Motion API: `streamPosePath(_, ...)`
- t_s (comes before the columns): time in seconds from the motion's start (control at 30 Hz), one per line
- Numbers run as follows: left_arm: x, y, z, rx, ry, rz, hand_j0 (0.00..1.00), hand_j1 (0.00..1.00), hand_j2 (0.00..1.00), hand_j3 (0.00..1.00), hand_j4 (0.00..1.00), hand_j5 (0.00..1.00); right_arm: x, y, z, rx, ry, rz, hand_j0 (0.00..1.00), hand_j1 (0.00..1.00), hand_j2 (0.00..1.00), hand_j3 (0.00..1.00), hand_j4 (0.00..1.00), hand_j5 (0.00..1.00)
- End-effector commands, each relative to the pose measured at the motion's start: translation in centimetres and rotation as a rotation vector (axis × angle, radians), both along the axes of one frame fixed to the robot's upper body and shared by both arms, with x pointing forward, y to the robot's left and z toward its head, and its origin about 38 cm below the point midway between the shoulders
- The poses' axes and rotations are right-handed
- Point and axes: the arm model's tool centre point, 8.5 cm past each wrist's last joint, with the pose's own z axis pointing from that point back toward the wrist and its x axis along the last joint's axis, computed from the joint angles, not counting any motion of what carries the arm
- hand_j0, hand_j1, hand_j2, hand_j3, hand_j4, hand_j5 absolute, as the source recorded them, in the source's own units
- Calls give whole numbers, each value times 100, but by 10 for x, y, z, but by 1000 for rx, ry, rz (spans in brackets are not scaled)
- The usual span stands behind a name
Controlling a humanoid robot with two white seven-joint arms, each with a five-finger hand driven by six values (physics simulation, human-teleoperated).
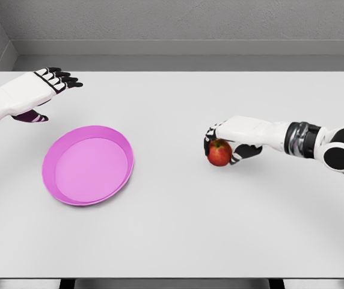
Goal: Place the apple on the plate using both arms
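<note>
Curling around the apple (219,153) from above and behind: the right hand's (235,137) dark-tipped fingers (211,132), closing on the fruit near the counter's (220,229) middle-right; whether lifting it clear or only pressing it against the surface, impossible to tell. Sitting just under and slightly left of the palm, touching it, with the red skin showing below the fingers. Being nearly round, offering no long axis to line up with, so any wrap serving equally well.

Lying well apart to the left and a little lower in the view: the plate (121,150), so the coming carry running leftward across bare counter with nothing standing between. Resting at the far left, beyond the plate's upper rim: the left hand (30,93), fingers stretched out flat and loose, holding nothing, thumb tucked beneath. Sitting nearer the plate than the apple, so the right hand clearly being the nearer one to the fruit; probably waiting for a handover, judging by the task naming both arms.

Looking smooth and glossy: the apple, red shading to yellow-green on top. Appearing as a shallow pink dish, round, with a low raised rim, seemingly plastic. Spreading matte and pale grey: the counter. Gleaming white and hard-shelled: both arms, black at the joints.
</note>
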Motion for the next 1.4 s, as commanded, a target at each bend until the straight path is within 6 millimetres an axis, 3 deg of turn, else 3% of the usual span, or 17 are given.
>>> streamPosePath(0.0,0,0,1,-6,-1,1,100,100,100,100,100,100,-5,10,-8,3,24,26,46,46,46,46,46,46)
streamPosePath(0.33,0,0,1,-4,-2,-1,100,100,100,100,100,100,-5,20,-9,7,32,44,48,48,48,48,48,48)
streamPosePath(0.37,0,0,1,-2,-1,0,100,100,100,100,100,100,-5,20,-9,6,32,42,64,64,64,64,64,64)
streamPosePath(0.4,0,0,1,-2,-1,0,100,100,100,100,100,100,-5,20,-9,5,35,39,100,100,100,100,100,100)
streamPosePath(0.63,0,1,2,1,-1,-1,100,100,100,100,100,100,-3,12,-7,-1,28,18,100,100,100,100,100,100)
streamPosePath(0.67,-1,5,4,9,-2,6,100,100,100,100,100,100,2,0,3,-2,3,-9,100,100,100,100,100,100)
streamPosePath(0.73,-3,-1,8,7,-16,-14,100,100,100,100,100,100,7,-53,25,9,-55,-137,100,100,100,100,100,100)
streamPosePath(0.9,-4,-14,22,-6,-52,-55,100,100,100,100,100,100,1,-129,55,58,-146,-318,100,100,100,100,100,100)
streamPosePath(0.97,-7,-30,24,1,-59,-105,100,100,100,100,100,100,-1,-153,62,80,-179,-357,100,100,100,100,100,100)
streamPosePath(1.0,-9,-46,14,18,-32,-149,100,100,100,100,100,100,3,-168,58,80,-172,-383,100,100,100,100,100,100)
streamPosePath(1.07,-5,-107,14,61,-32,-308,100,100,100,100,100,100,6,-189,53,92,-181,-390,100,100,100,100,100,100)
streamPosePath(1.1,-4,-110,15,76,-25,-317,100,100,100,100,100,100,7,-190,51,98,-183,-381,100,100,100,100,100,100)
streamPosePath(1.17,-10,-132,10,148,25,-374,100,100,100,100,100,100,6,-188,50,94,-180,-370,100,100,100,100,100,100)
streamPosePath(1.23,-17,-169,5,207,52,-485,100,100,100,100,100,100,7,-165,30,85,-133,-307,100,100,100,100,100,100)
streamPosePath(1.3,-23,-189,3,213,89,-547,100,100,100,100,100,100,11,-144,25,112,-124,-267,100,100,100,100,100,100)
streamPosePath(1.37,-29,-203,4,213,148,-599,100,100,100,100,100,100,14,-144,31,114,-137,-271,100,100,100,100,100,100)
